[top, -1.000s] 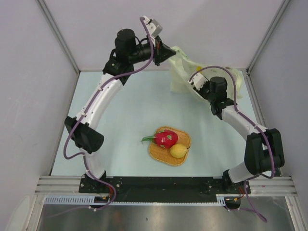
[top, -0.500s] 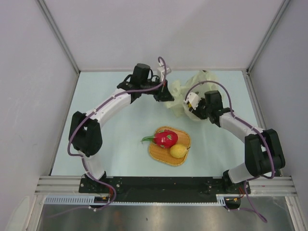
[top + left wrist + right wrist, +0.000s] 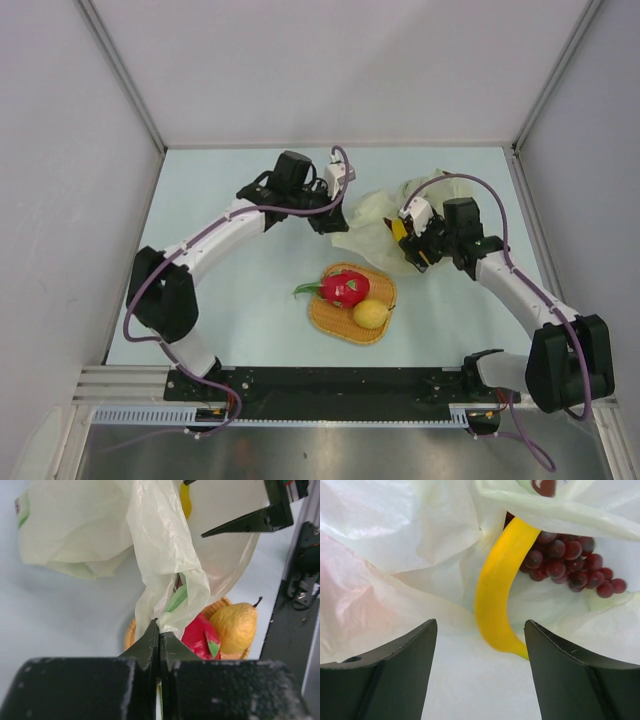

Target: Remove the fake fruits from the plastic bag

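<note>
The pale yellow-green plastic bag [image 3: 375, 212] lies crumpled just behind the orange mat [image 3: 330, 318]. My left gripper [image 3: 334, 216] is shut on a fold of the bag [image 3: 159, 540], pinched at its fingertips [image 3: 159, 628]. My right gripper [image 3: 407, 240] is open at the bag's right side, its jaws wide apart [image 3: 480, 625] facing the bag's mouth. Inside lie the yellow banana [image 3: 499, 595] and the dark red grape bunch [image 3: 565, 562], neither touched. The red dragon fruit [image 3: 345, 288] and the yellow pear-like fruit [image 3: 371, 314] rest on the mat; they also show in the left wrist view [image 3: 200, 636], [image 3: 235, 625].
The mat with two fruits sits at the table's centre front. The right gripper's dark fingers [image 3: 250, 522] show beyond the bag in the left wrist view. Grey walls enclose the table on three sides.
Both arms have come forward and down from the back wall. The bag has moved with them, from the far right corner to just behind the mat, and has collapsed lower.
</note>
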Controlling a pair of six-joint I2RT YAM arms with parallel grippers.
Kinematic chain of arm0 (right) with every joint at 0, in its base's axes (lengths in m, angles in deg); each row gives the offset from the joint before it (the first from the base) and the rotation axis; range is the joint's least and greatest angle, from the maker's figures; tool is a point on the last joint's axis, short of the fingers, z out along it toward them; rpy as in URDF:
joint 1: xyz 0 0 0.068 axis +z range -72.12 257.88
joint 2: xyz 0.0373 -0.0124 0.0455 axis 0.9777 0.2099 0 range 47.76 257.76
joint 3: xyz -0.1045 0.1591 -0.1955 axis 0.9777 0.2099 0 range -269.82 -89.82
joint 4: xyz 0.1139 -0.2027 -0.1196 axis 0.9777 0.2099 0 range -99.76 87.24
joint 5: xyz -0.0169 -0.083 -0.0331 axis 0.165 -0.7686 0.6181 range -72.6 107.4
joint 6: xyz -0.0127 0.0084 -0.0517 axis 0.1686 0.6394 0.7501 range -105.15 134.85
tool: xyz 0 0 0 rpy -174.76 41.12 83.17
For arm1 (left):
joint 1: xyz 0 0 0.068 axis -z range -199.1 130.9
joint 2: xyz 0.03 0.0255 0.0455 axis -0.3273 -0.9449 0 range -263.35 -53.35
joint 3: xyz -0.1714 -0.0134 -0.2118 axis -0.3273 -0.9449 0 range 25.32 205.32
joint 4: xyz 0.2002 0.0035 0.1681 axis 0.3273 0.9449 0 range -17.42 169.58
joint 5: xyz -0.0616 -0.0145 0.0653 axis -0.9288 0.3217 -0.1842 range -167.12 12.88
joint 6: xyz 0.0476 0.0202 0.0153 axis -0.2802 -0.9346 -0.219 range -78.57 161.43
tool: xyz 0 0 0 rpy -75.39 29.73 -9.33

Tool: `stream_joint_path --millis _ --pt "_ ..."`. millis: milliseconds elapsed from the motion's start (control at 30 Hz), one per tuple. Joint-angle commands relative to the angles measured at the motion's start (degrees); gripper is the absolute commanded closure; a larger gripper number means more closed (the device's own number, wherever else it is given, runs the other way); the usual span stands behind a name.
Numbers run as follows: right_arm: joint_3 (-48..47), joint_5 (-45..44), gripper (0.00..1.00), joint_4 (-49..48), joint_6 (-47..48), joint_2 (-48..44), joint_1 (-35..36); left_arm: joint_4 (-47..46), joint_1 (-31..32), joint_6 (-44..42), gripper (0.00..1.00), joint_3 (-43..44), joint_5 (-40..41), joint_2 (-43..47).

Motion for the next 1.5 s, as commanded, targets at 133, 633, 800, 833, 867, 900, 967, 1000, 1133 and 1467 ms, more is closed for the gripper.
stream_joint_path --millis 133,633,800,833,867,900,967,1000,1133,1467 --pt "-1.4 2.4 0.29 -7.6 -12.3 4.0 -3.2 1.9 0.1 -4.8 0.99 -4.8 4.1 7.4" --pt "-7.0 0.0 0.48 -18.2 -14.7 18.4 -1.7 -0.3 1.4 -3.3 1.00 -4.4 2.3 6.6" --pt "-8.7 3.7 0.64 -14.4 -13.3 18.1 -1.5 -0.8 1.4 -2.7 1.00 -2.9 2.3 5.3" --pt "-8.7 4.2 0.65 -14.0 -12.9 17.9 -1.4 -1.0 1.4 -2.6 1.00 -2.7 2.2 5.1" --pt "-8.6 4.1 0.59 -13.2 -12.7 17.7 -1.2 -1.1 1.4 -2.6 1.00 -2.4 2.1 5.0" --pt "-8.7 4.2 0.55 -12.9 -12.8 17.7 -1.2 -1.2 1.4 -2.2 1.00 -2.2 1.9 4.8" --pt "-8.7 4.3 0.51 -12.6 -12.6 18.2 -1.0 -1.7 1.4 -1.9 1.00 -1.8 1.6 4.4" --pt "-8.6 5.0 0.55 -12.6 -12.1 18.5 -1.0 -1.7 1.4 -1.5 1.00 -1.7 1.6 4.3" --pt "-9.5 4.4 0.77 -13.6 -10.4 19.0 -0.5 -1.6 1.4 -1.2 1.00 -0.4 1.7 3.4" --pt "-13.6 7.7 1.00 3.5 -5.1 2.3 0.7 -1.9 1.3 -0.4 1.00 2.5 1.9 1.4"
